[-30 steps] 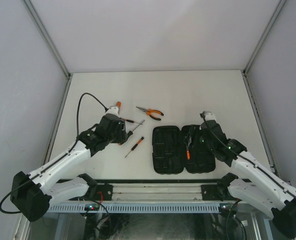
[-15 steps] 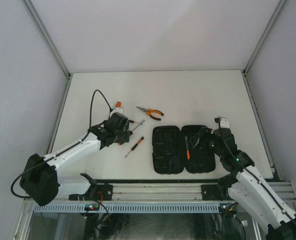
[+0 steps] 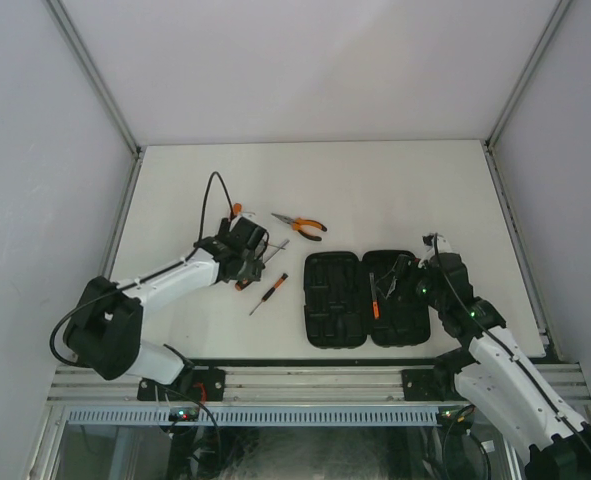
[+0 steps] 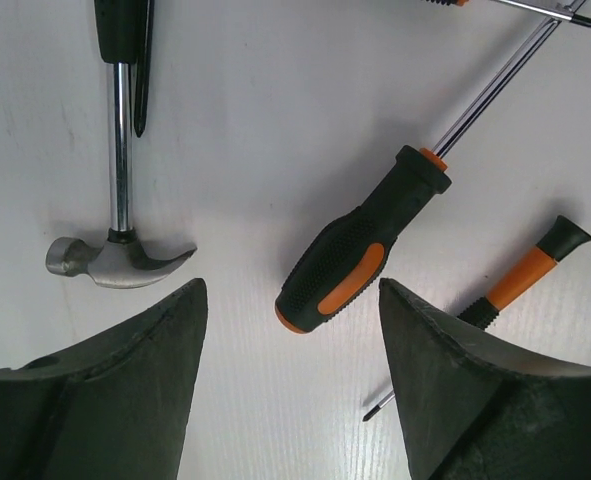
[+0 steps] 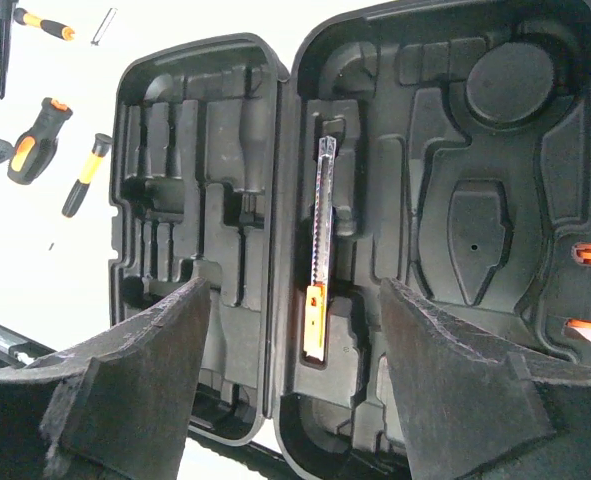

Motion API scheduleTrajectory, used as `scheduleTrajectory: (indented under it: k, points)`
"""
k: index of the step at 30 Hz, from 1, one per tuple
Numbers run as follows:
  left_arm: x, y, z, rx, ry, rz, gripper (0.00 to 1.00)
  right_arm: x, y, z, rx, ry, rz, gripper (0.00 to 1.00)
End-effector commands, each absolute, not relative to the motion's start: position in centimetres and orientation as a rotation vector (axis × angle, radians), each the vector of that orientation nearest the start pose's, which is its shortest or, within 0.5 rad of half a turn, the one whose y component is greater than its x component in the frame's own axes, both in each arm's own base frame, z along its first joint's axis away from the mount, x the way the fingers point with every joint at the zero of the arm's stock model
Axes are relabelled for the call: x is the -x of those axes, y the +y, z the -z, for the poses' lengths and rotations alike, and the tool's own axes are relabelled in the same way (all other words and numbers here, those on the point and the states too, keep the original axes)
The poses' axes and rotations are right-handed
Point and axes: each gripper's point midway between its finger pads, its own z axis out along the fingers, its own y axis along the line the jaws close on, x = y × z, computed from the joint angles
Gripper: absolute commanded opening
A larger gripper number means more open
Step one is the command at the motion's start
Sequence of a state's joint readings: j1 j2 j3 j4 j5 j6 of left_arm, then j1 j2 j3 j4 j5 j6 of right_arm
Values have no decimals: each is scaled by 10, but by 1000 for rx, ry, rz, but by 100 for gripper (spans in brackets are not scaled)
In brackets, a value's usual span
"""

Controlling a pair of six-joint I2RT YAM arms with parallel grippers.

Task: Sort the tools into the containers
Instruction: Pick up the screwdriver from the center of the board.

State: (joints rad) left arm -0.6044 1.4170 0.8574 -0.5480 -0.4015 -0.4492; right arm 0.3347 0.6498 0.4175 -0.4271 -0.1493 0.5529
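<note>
While my left claw (image 4: 292, 290) hangs wide over the thick screwdriver (image 4: 360, 250), hammer (image 4: 120, 260) beside it, right claw (image 5: 294, 285) wide above open tool case (image 5: 215, 150), near right.

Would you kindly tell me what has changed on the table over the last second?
The left gripper came down, toward the table; its open fingers now hang over the thick screwdriver, not gripping it. The right gripper drew back toward the right edge of the case, open and empty. Unmoved: pliers, thin screwdriver, open case, slim tool in its slot.
</note>
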Motion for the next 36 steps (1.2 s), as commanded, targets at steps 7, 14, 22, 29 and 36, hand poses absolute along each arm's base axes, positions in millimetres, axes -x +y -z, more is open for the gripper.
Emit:
scheduleTrajectory:
  k: [7, 14, 22, 29, 36]
  points:
    - [-292, -135, -63, -122, 2550, -149, 68, -213, 119, -109, -236, 2215, -663, 66]
    - [-291, -145, -53, -144, 2583, -72, 62, -214, 118, -115, -270, 2180, -680, 65]
    - [-285, -157, -35, -178, 2650, 1, 57, -211, 118, -114, -296, 2187, -690, 64]
    - [-283, -160, -37, -184, 2651, 36, 46, -207, 114, -113, -357, 2195, -690, 63]
    - [-280, -165, -56, -173, 2593, 124, 32, -208, 111, -121, -403, 2155, -712, 63]
